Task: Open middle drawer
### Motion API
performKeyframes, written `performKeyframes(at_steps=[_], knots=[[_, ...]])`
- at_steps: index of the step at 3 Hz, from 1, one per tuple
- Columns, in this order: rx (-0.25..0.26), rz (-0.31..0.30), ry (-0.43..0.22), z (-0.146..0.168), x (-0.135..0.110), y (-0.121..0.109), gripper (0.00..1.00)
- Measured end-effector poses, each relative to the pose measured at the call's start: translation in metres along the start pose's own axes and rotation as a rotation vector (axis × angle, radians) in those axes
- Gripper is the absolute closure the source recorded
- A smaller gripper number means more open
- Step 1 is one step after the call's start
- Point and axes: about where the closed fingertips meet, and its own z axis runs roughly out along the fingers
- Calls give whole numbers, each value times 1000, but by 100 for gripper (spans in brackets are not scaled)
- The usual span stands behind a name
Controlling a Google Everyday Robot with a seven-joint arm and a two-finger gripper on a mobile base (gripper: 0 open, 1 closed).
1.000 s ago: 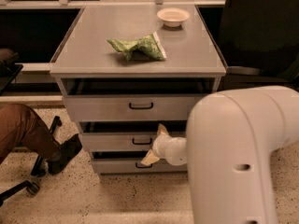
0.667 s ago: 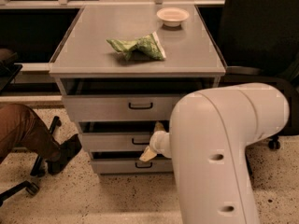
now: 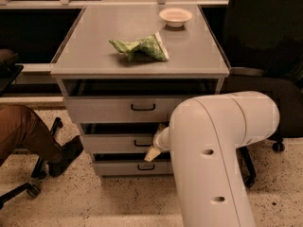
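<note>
Right now the gripper (image 3: 152,150) sits against the front of the middle drawer (image 3: 111,143), just beside its small black handle (image 3: 141,144), its pale tip pointing down and left toward the gap above the bottom drawer (image 3: 118,167). It is open, not closed on the handle, though the robot's bulky white arm (image 3: 215,164) covers most of it and the drawer's right half. The middle drawer lies between the taller top drawer (image 3: 104,109) and the bottom one, its front roughly in line with theirs. Judging by that, the reach to the handle looks done, but the pull has barely begun, if at all. On the cabinet top (image 3: 85,56) lie a green bag (image 3: 139,47) and a white bowl (image 3: 175,16).
</note>
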Motion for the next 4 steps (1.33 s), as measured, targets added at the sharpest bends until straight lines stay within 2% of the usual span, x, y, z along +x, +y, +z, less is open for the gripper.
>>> performKeyframes(at_steps=[1,2,4], knots=[[-33,-4,22,5,5,4,0],[-33,-4,22,4,4,4,0],[-220,6,74,-55,27,77,0]])
